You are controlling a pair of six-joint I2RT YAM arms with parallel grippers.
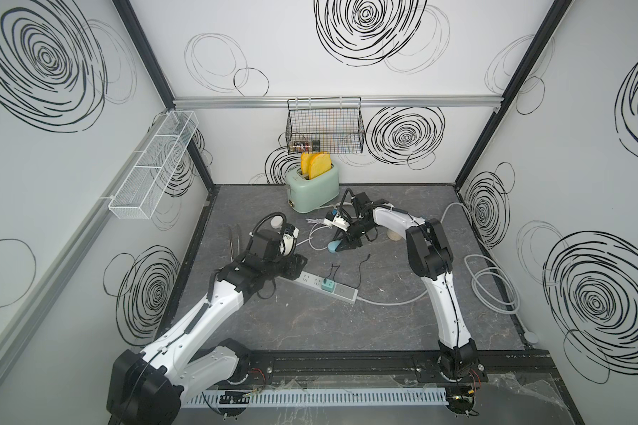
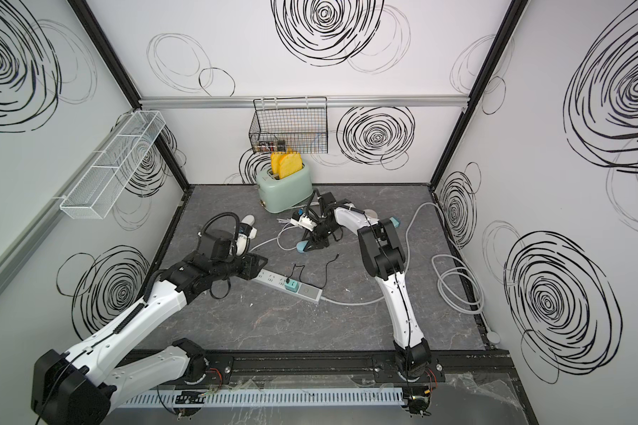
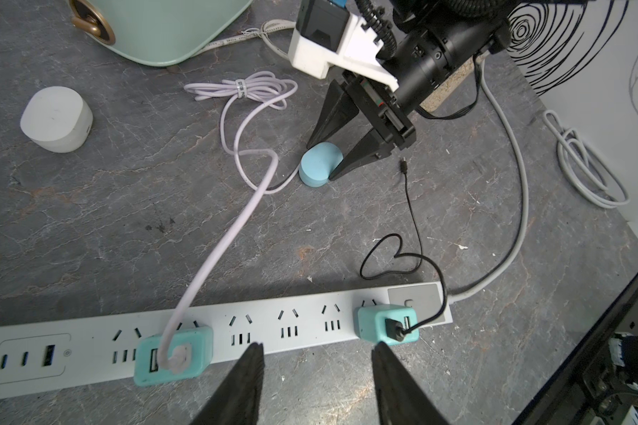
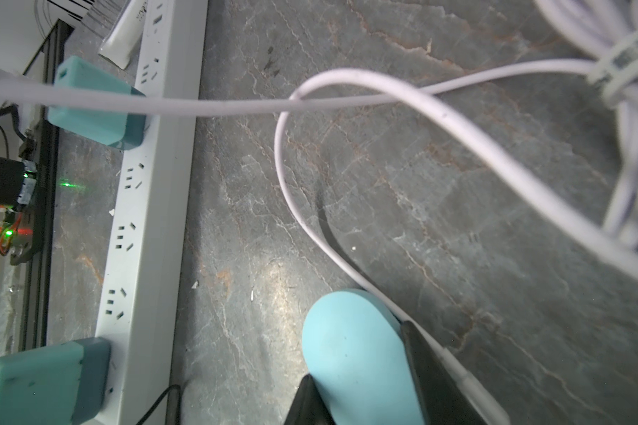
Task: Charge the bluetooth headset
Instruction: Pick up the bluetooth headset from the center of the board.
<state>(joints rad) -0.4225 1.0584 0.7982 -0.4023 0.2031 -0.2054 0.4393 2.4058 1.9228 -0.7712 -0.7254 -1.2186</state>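
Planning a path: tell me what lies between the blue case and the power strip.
Left wrist view: only the pale cable, running from the power strip toward the blue case, and a black cable; otherwise bare tabletop.

A mint-green toaster stands at the back of the table, two yellow toast slices upright in its slots. A black wire basket hangs on the wall above it, and a white mesh basket hangs on the side wall. A white rounded puck lies near the toaster.

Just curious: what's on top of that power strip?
Plugged into the power strip: one teal adapter carrying a white cable, a second adapter carrying a black cable. Their prongs are covered.
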